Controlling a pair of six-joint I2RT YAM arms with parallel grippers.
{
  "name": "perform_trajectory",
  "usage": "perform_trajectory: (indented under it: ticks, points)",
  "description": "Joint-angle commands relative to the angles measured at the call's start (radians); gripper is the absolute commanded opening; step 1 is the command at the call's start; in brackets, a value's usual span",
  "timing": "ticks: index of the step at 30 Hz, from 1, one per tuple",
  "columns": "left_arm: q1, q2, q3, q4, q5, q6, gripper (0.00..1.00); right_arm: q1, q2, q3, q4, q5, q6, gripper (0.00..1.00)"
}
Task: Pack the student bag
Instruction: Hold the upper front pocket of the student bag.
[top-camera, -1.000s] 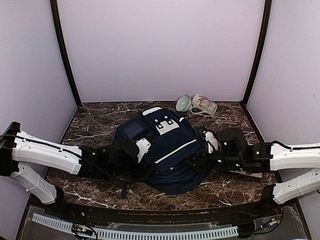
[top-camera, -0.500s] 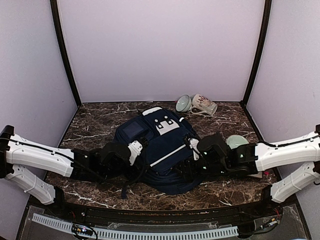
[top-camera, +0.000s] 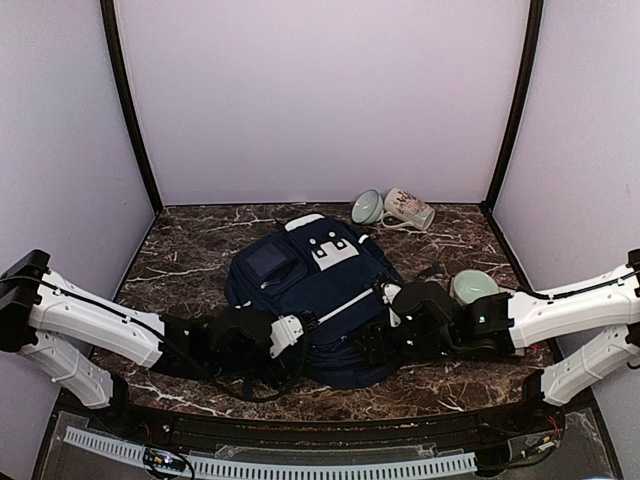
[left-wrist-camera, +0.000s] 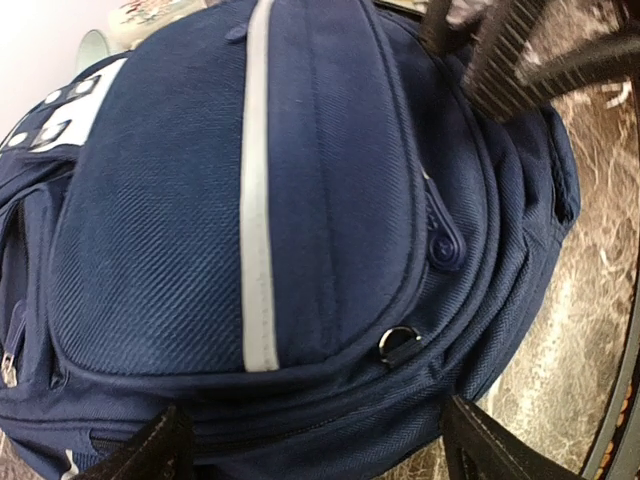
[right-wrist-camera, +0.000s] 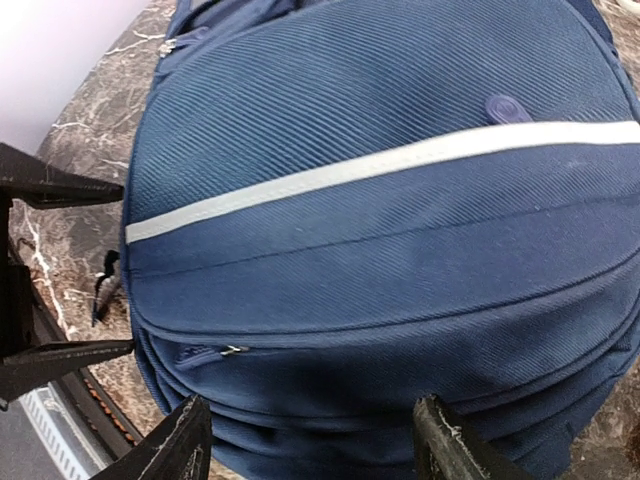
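Observation:
The student bag (top-camera: 318, 282), navy with a white stripe and a white patch, lies flat in the middle of the marble table. My left gripper (top-camera: 308, 326) sits low at its near-left corner, and my right gripper (top-camera: 370, 340) at its near-right edge. In the left wrist view the student bag (left-wrist-camera: 200, 200) fills the frame. The left gripper (left-wrist-camera: 315, 455) is open, with the bag's lower seam between its fingers. In the right wrist view the student bag (right-wrist-camera: 400, 200) shows a small zip pull (right-wrist-camera: 232, 350). The right gripper (right-wrist-camera: 315, 440) is open astride the bag's edge.
A patterned mug (top-camera: 408, 208) lies on its side next to a pale green bowl (top-camera: 367, 207) at the back of the table. Another pale green bowl (top-camera: 472, 285) sits just behind my right arm. Walls close in the table on three sides.
Both grippers have come down toward the bag's near edge. The left slid from the bag's left side to its near-left corner. The right arm pulled nearer, uncovering the green bowl.

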Motion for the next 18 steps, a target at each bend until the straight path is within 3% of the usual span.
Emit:
perform_trajectory:
  ticks: [1, 6, 10, 13, 18]
  points:
    - [-0.005, 0.044, 0.055, 0.027, -0.020, 0.108, 0.88, 0.008, -0.026, -0.035, 0.032, 0.037, 0.022, 0.70]
    - [-0.006, 0.078, 0.102, -0.013, -0.044, 0.130, 0.85, 0.008, -0.031, -0.057, 0.059, 0.031, 0.023, 0.70]
    - [-0.020, 0.000, 0.110, -0.071, 0.054, 0.137, 0.83, 0.007, -0.032, -0.062, 0.060, 0.035, 0.022, 0.70]
    - [-0.029, -0.051, 0.114, -0.069, 0.047, 0.162, 0.83, 0.007, -0.037, -0.066, 0.060, 0.050, 0.019, 0.71]
    - [-0.028, 0.031, 0.178, -0.100, -0.004, 0.201, 0.83, 0.007, -0.051, -0.081, 0.068, 0.072, 0.017, 0.72]
